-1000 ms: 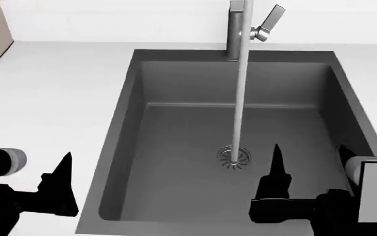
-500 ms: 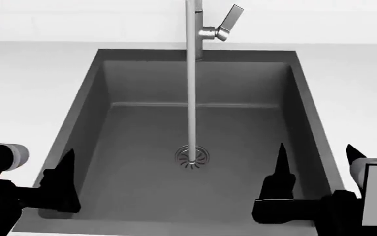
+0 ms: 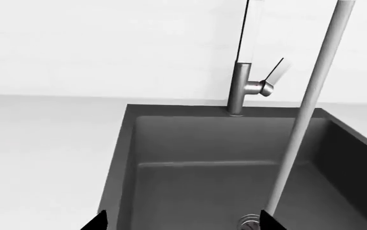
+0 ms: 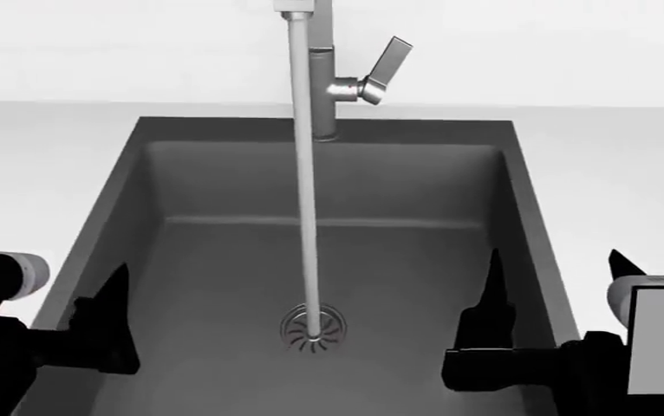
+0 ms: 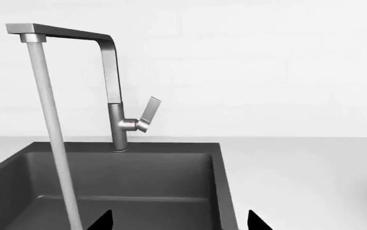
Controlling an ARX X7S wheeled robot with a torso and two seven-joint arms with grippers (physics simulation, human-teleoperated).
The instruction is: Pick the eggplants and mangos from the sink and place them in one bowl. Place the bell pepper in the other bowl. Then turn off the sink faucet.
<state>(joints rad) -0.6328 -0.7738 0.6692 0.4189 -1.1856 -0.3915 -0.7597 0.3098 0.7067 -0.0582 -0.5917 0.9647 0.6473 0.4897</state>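
The deep rectangular dark grey sink (image 4: 425,260) sits in a plain white countertop (image 4: 621,173), its basin holding only the round slotted steel drain (image 4: 312,328). A straight stream of water (image 4: 305,173) falls from the tall brushed-steel faucet (image 5: 110,72) onto that drain; the faucet's slanted side lever (image 4: 384,62) tilts up and toward the right. No eggplant, mango, bell pepper or bowl shows in any view. The black left gripper (image 4: 107,325) hangs over the sink's near left edge, and only one dark fingertip is plain from the head view, while its wrist view shows two tips set wide apart. The black right gripper (image 4: 552,295) hovers over the basin's near right side with its two pointed fingers spread and nothing between them
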